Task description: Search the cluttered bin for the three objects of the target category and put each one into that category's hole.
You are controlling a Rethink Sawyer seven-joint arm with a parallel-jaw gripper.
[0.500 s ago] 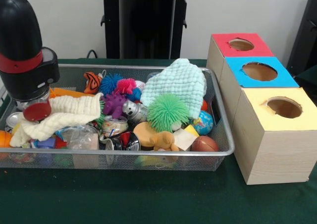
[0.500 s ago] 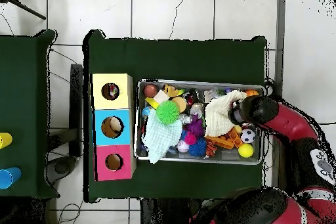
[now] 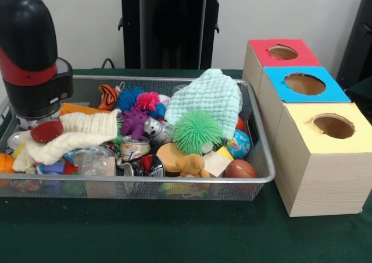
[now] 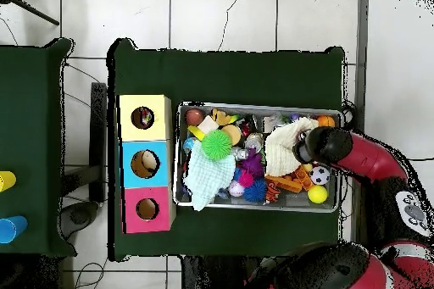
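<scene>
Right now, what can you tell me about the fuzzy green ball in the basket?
The spiky green ball is bright green, round and covered in thin soft-looking rubbery strands. It sits on top of the pile, right of the middle of the wire basket in the front view. It leans against the pale mint knitted cloth behind it. The gripper is at the basket's other end, not touching it.

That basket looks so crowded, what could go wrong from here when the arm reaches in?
The gripper hangs right over the cream knitted cloth at one end of the bin, so it might snag fabric instead of a ball. The yellow-topped box's hole sits past the bin's opposite end, a long carry on which a soft, loosely held ball could slip.
</scene>
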